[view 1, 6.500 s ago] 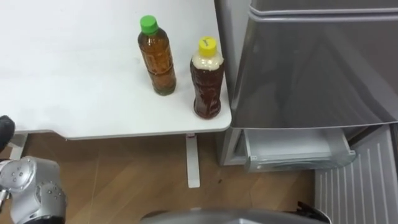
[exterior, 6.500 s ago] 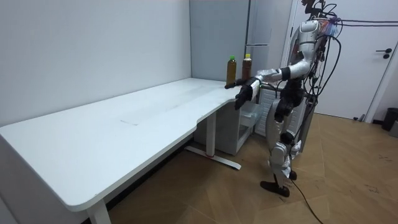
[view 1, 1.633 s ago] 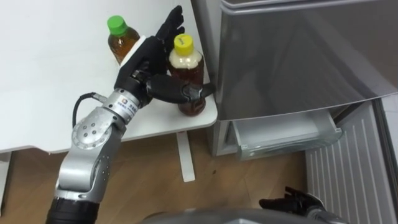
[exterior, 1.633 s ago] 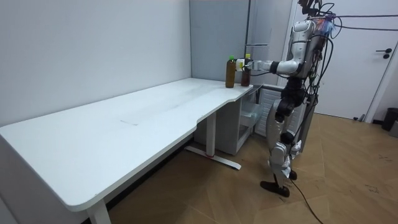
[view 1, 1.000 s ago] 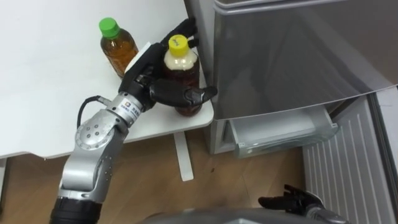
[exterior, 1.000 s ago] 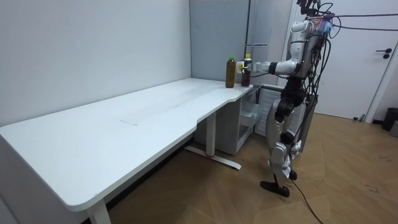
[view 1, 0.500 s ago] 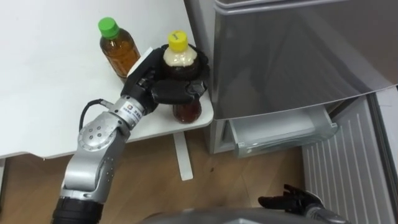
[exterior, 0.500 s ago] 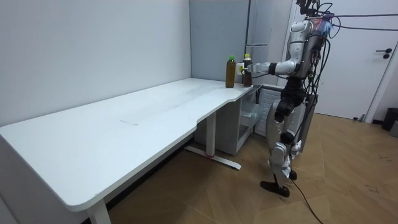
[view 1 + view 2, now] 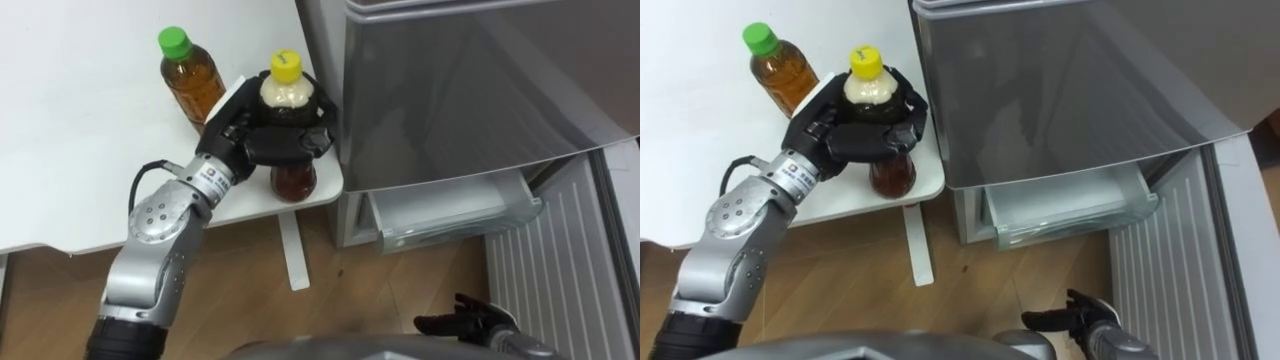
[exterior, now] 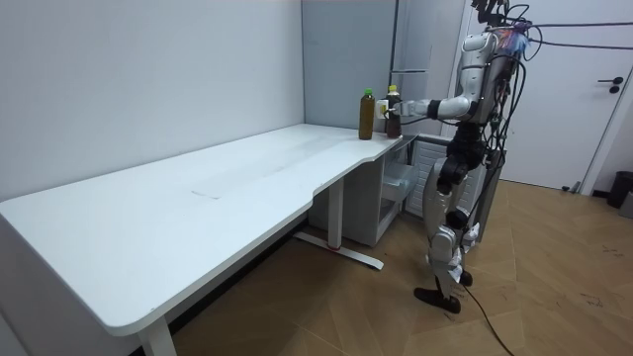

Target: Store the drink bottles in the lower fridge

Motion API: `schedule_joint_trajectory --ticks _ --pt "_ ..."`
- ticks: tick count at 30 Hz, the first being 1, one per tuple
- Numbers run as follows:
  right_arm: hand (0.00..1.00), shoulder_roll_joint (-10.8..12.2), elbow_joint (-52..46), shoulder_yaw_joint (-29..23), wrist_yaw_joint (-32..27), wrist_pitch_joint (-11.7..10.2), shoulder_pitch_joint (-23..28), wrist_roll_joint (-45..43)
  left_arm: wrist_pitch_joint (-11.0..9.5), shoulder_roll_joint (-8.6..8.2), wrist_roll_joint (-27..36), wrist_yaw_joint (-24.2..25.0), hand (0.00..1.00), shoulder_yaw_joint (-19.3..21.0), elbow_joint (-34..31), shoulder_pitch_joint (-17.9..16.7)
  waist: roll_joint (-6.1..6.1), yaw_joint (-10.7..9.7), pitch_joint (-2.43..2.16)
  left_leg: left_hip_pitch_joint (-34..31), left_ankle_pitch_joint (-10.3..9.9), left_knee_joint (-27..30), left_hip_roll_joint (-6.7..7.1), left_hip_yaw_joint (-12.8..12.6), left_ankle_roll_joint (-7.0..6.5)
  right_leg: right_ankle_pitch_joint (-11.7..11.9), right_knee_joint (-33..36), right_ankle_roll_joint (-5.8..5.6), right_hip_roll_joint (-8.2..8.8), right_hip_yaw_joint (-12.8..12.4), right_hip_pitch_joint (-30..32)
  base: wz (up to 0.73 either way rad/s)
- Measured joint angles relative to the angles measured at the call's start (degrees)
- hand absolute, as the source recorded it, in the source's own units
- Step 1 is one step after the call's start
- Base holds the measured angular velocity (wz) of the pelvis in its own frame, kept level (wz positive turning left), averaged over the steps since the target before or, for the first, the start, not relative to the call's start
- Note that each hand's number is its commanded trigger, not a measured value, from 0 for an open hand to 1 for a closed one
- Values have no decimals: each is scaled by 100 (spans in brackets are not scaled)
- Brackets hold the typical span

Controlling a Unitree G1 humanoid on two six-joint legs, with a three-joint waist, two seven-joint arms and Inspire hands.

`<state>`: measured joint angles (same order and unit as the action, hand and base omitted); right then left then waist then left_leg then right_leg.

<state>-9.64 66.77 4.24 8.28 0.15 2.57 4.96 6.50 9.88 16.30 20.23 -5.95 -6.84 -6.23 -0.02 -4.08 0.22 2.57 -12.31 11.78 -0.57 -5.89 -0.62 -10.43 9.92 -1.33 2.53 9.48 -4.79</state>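
Observation:
A dark brown drink bottle with a yellow cap (image 9: 287,95) (image 9: 869,85) stands at the white table's near right corner, beside the fridge. My left hand (image 9: 270,135) (image 9: 850,130) is curled round its middle, fingers and thumb wrapped about it. A second bottle of amber tea with a green cap (image 9: 188,75) (image 9: 778,68) stands free just left of it. My right hand (image 9: 465,322) (image 9: 1065,320) hangs low at the bottom right with straight fingers, holding nothing. In the room view I stand at the table's far end with the left hand (image 10: 396,114) on the bottle.
The grey fridge (image 9: 470,90) stands close against the table's (image 9: 80,160) right edge. Its lower drawer (image 9: 455,215) is pulled out, with a white bin inside. Wooden floor lies below, and a white table leg (image 9: 290,250) stands under the corner.
My left hand has curled shut round the yellow-capped bottle, where a second ago its fingers were more loosely round it. The bottle has barely moved. The right hand has barely moved.

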Motion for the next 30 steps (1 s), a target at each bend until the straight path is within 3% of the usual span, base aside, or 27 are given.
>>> schedule_joint_trajectory --ticks 11,21,30 --pt "0 74 -723 782 439 4 -87 -536 -1 22 152 184 100 -320 -113 6 -45 256 6 -159 -2 157 -3 55 -4 5 31 8 17 63 95 2" --pt "0 106 -1208 1093 861 62 -209 -1038 -1 93 169 490 100 -628 -113 -1 0 346 14 -313 -6 296 16 254 -8 5 82 8 37 284 99 11" --pt "0 109 -2330 1208 1346 121 -88 -1266 0 134 389 1012 100 -776 -117 -18 -8 464 9 -422 -5 351 25 330 -8 5 98 8 43 345 170 3"
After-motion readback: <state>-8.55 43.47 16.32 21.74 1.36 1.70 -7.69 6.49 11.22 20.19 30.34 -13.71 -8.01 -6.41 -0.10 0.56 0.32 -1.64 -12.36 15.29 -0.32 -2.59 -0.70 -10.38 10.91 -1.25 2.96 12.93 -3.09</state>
